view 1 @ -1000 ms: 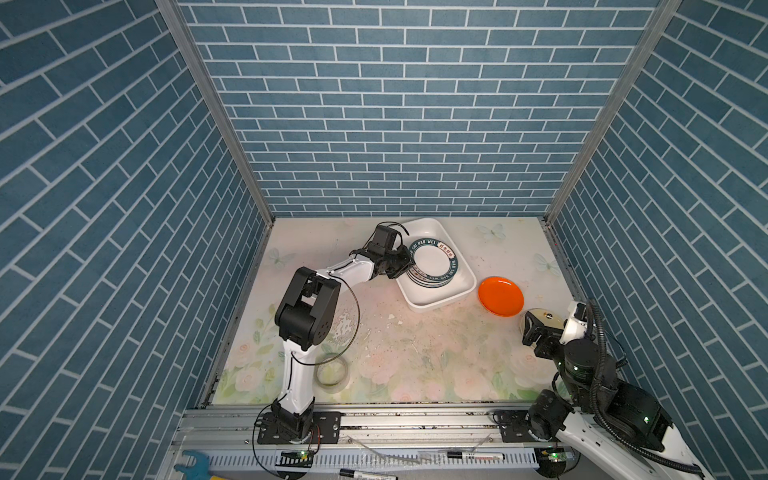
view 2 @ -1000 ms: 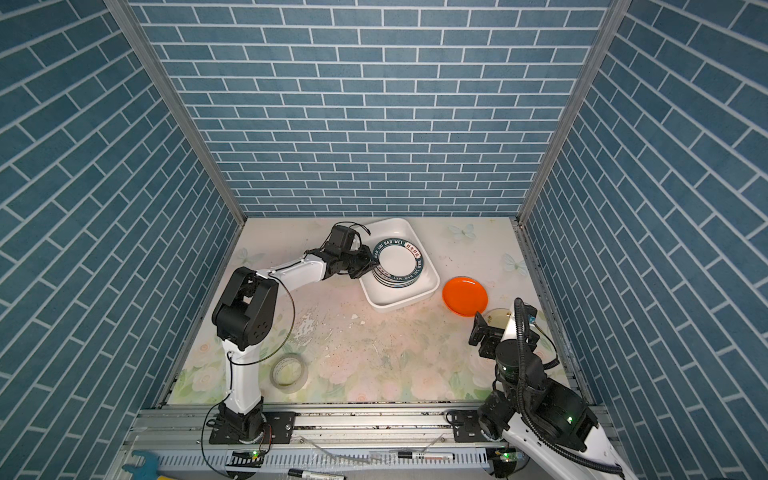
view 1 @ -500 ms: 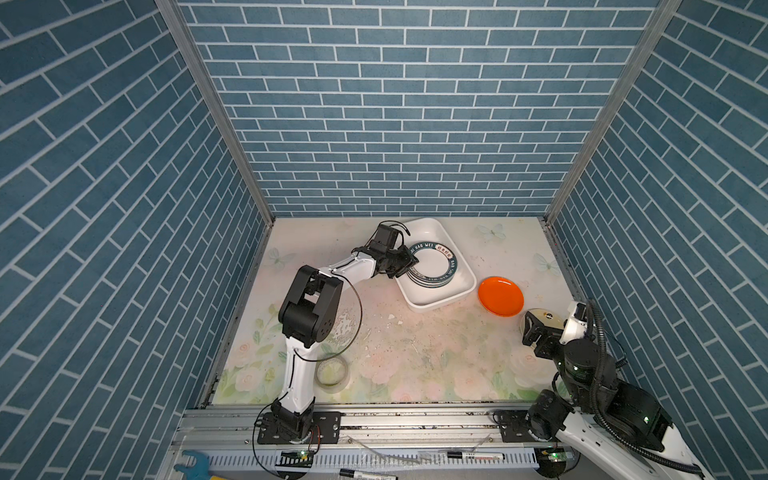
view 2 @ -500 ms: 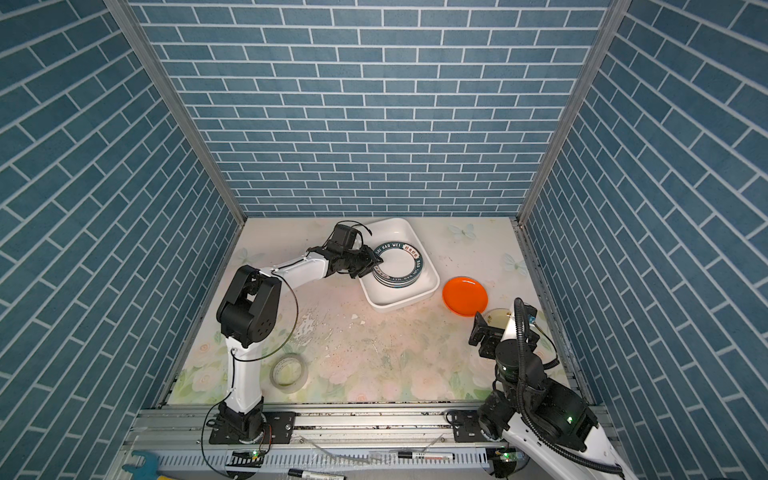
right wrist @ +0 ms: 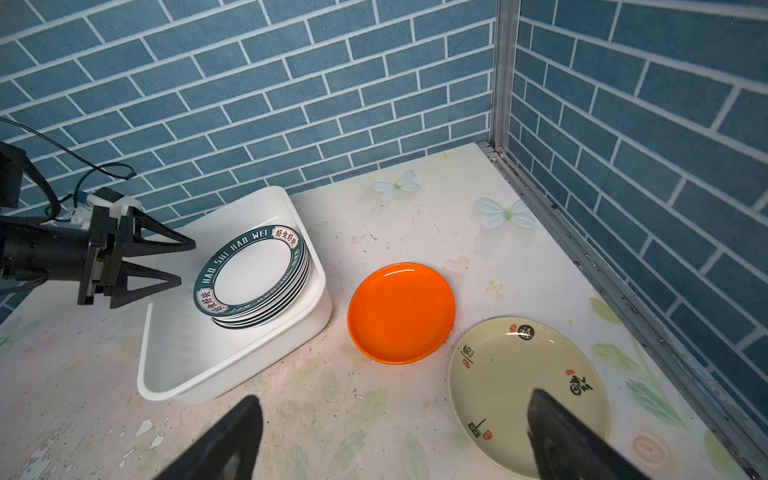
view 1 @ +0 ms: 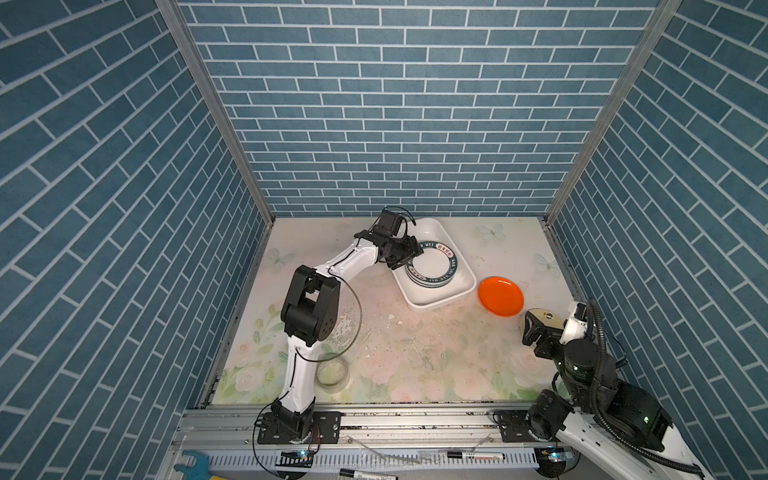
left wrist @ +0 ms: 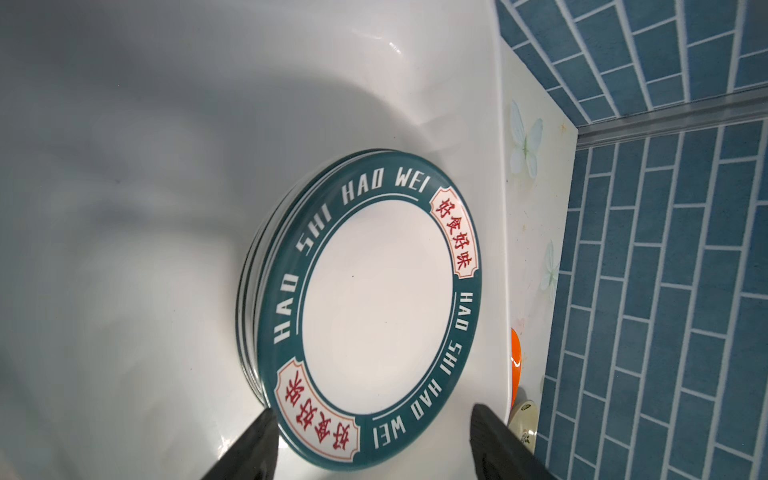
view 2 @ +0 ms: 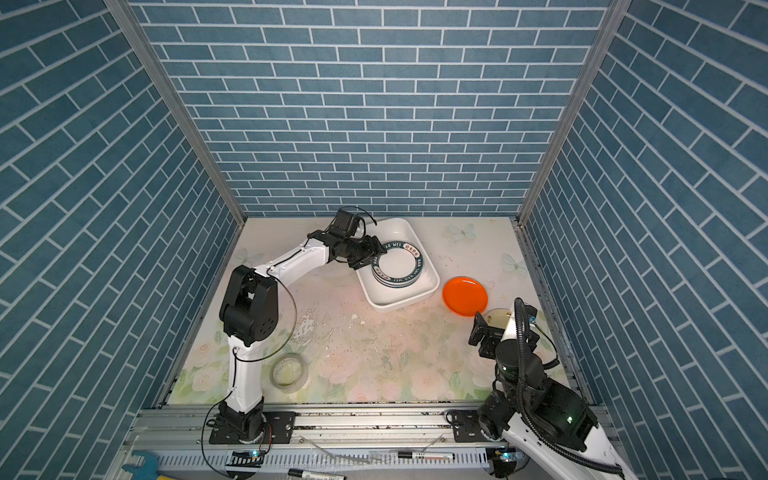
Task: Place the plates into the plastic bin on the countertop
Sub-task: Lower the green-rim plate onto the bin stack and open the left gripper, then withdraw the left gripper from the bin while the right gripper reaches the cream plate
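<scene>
Pale-yellow plate (view 1: 541,314) mostly hidden under right gripper (right wrist: 392,397).

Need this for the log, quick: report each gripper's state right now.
Left gripper: open, empty, beside the plate stack in the plastic bin.
Right gripper: open, empty, above the countertop.

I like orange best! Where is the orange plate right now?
In both top views the orange plate lies on the countertop, right of the plastic bin and outside it, with the pale yellow plate nearby.
</scene>
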